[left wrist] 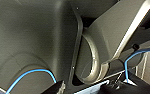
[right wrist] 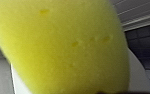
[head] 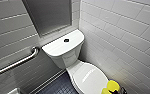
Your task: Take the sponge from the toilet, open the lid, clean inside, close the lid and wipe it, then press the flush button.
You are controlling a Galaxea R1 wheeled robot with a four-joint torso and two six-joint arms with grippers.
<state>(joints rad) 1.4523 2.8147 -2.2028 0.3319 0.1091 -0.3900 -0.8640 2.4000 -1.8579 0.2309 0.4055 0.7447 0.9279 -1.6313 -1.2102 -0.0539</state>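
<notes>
At the lower right edge of the head view, the right gripper point(head: 115, 91) is clamped on the yellow sponge point(head: 111, 86), by the front edge of the closed lid point(head: 91, 77). The toilet point(head: 66, 53) stands in a tiled corner, with the flush button point(head: 66, 40) on the tank top. A grab bar point(head: 16, 63) runs along the left wall. The left gripper point(left wrist: 87, 88) stands open.

bright yellow sponge point(head: 112, 87) near the front of the closed white lid point(head: 90, 78).
</notes>
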